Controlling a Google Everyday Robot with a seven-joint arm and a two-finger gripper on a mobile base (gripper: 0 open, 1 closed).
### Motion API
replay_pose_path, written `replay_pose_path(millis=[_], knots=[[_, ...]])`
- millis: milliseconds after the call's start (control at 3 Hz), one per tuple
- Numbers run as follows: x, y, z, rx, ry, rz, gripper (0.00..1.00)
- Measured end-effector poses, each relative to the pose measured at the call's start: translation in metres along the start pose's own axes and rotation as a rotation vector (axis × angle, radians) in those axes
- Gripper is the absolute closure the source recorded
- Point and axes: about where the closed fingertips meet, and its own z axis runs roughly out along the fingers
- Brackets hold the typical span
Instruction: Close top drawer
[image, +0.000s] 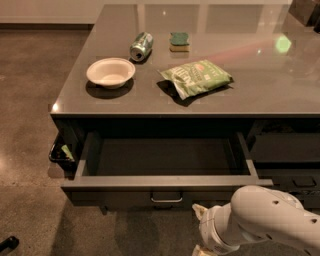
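Note:
The top drawer (165, 187) is a wide dark grey drawer standing partly open under the counter edge. Its lighter grey inside (165, 156) looks empty. A small metal loop handle (166, 198) sits at the middle of its flat front. My gripper (201, 214) is at the end of the white arm (260, 220) at the bottom right. It is just below and in front of the drawer front, right of the handle. I cannot see whether it touches the front.
On the grey counter (260, 80) lie a white bowl (110, 72), a tipped can (141, 46), a green sponge (179, 41) and a green chip bag (196, 76). A neighbouring drawer stack (287, 150) is on the right. Bare concrete floor (30, 125) lies to the left.

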Motion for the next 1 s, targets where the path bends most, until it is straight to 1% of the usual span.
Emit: replay_pose_path(millis=[333,667,1000], knots=[[0.000,0.000,0.000,0.000,0.000,0.000,0.00],[-0.005,-0.024,-0.010,0.055,-0.007,-0.030,0.00],[-0.011,-0.063,-0.021,0.126,0.000,-0.054,0.00]])
